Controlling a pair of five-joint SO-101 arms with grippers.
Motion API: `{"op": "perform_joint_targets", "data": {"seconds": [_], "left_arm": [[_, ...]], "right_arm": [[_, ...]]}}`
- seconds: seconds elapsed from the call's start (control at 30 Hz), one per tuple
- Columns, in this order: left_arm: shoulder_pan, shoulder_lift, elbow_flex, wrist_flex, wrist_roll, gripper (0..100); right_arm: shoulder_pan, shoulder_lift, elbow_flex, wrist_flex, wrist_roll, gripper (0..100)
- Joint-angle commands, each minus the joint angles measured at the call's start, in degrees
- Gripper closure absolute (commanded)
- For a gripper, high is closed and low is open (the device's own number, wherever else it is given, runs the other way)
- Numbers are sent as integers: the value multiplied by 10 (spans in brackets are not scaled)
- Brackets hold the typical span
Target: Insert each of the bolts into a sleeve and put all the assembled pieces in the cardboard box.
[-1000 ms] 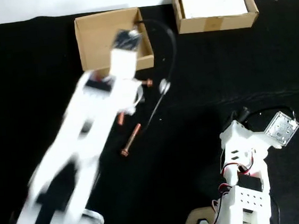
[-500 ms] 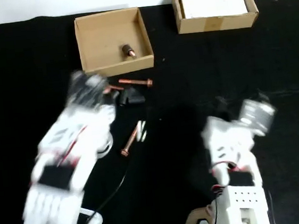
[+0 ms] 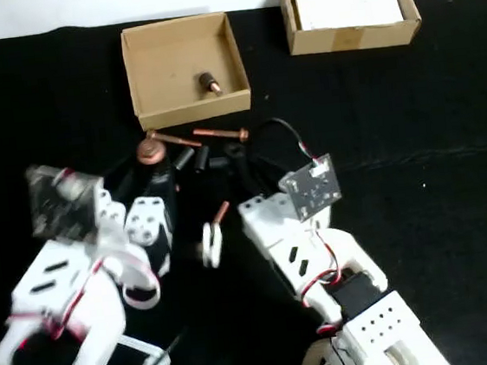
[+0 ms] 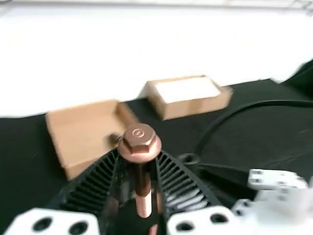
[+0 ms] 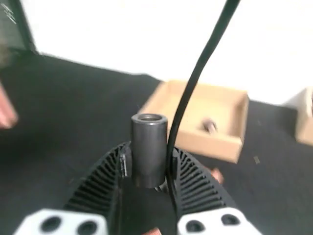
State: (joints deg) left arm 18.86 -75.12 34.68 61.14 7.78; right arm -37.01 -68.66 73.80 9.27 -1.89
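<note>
Bolt [image 4: 142,169] is gripped in my left tool [image 4: 140,155]. Its hex head stands proud of the fingertips and the shank hangs down between the jaws. Sleeve [image 5: 149,147] is gripped in my right tool [image 5: 149,155], standing upright across the jaws with its open bore facing up. High view: both tools are near each other, on the arms' side of the cardboard box [image 3: 188,111], with the bolt head left of the right tool. Judgement: the two long axes lie roughly parallel, side by side, not in line. The shank points down, so the bolt must come above the sleeve before shank meets bore.
</note>
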Motion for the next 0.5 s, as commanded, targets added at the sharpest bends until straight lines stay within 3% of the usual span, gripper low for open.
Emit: {"op": "perform_joint_targets", "data": {"seconds": [0.0,0.47], "left_arm": [[26,22,-49,1,9,991],[79,287,-244,-3,96,991]], "right_arm": [[-20,-15,-59,-13,4,990],[-17,-15,96,-172,3,991]]}}
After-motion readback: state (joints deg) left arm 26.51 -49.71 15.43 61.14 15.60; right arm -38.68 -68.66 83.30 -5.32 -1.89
